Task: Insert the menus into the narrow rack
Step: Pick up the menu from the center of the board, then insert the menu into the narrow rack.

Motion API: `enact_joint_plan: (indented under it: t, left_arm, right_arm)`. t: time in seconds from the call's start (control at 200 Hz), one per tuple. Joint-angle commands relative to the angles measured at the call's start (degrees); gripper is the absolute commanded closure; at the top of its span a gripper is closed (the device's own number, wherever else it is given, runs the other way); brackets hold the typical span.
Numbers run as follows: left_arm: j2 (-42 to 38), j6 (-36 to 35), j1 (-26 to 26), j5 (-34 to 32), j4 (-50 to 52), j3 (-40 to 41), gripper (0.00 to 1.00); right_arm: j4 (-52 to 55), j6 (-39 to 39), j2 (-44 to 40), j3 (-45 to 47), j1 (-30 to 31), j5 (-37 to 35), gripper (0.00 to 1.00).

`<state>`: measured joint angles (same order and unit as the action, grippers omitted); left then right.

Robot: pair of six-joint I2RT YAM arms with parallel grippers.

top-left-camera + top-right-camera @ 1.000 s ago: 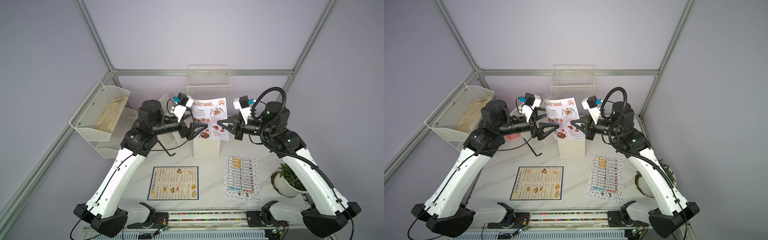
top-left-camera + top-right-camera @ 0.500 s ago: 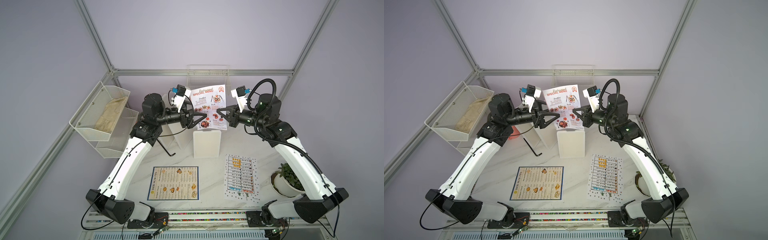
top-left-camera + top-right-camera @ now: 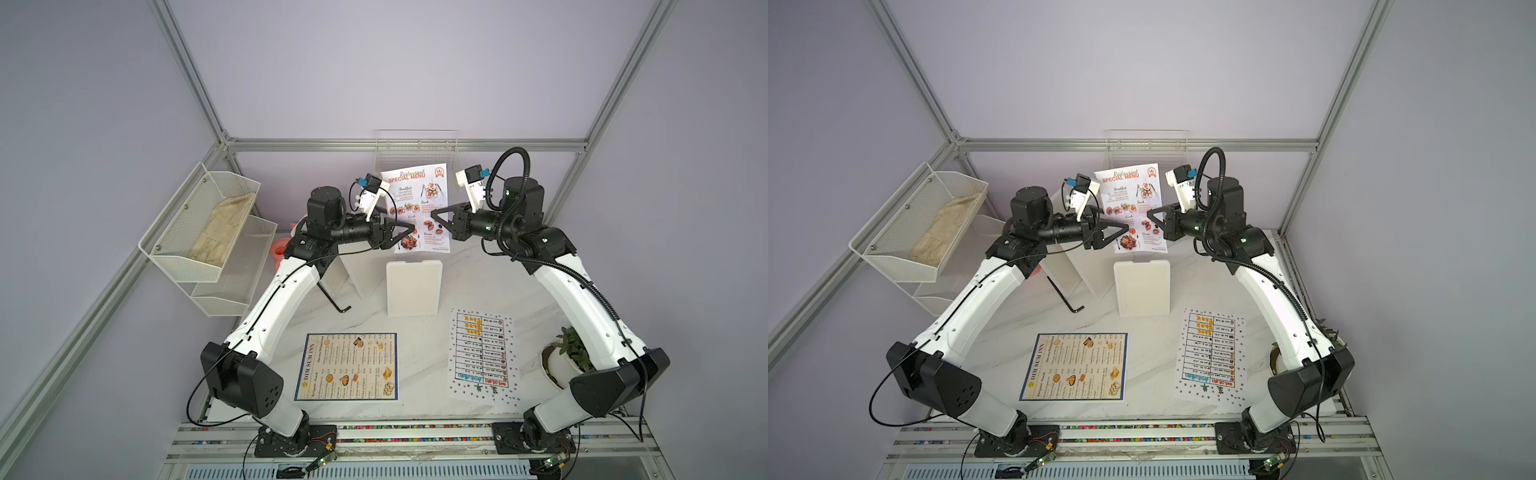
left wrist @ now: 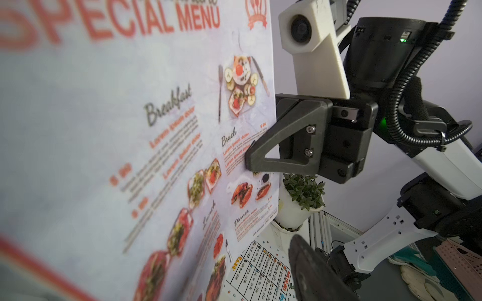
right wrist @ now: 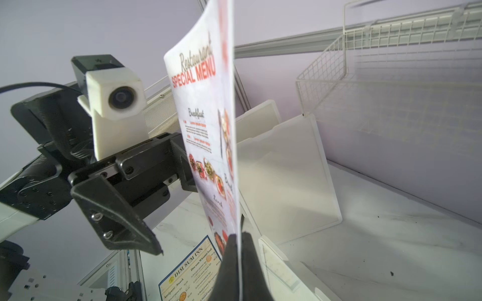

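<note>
Right claw (image 3: 434, 215) pinches Special Menu card (image 3: 417, 195) by one edge; left claw (image 3: 409, 233) is part open at the other. Close left squarely, keep card taut, upright for wire rack (image 3: 417, 143).

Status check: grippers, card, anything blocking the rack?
Right gripper shut on card, held upright. Left gripper open at card's edge. Card short of rack, not in. Nothing seen blocking.

A white wire-mesh tiered basket (image 3: 178, 222) hung at nine o'clock, a beige cloth (image 3: 222, 228) in its upper tier. A black L-shaped hex key (image 3: 331, 299) lay on the white marble tabletop (image 3: 424, 353) near eight o'clock; a white-potted green plant (image 3: 572, 345) stood at four.
</note>
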<state>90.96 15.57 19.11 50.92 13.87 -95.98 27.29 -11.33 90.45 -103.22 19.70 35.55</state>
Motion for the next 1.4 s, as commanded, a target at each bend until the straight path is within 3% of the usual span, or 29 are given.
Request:
enact_joint_plan:
  t: [0.0,0.425,1.095,1.395]
  left_arm:
    - [0.5,1.2,-0.5,0.2,-2.6,-2.0,0.34]
    - [8.1,2.0,-1.1,-1.0,-3.3,-2.7,0.37]
    - [14.7,3.8,-1.5,2.0,-7.2,-3.4,0.44]
    - [16.3,4.8,-1.5,2.0,-8.2,-2.9,0.4]
  right_arm:
    - [3.1,-0.2,2.6,-2.3,-1.3,1.2,1.0]
    - [4.1,7.4,10.0,-5.9,-3.9,4.0,1.0]
    - [8.9,19.1,14.2,-8.5,-4.0,1.5,1.0]
    - [9.1,22.4,14.2,-7.9,-4.3,1.0,1.0]
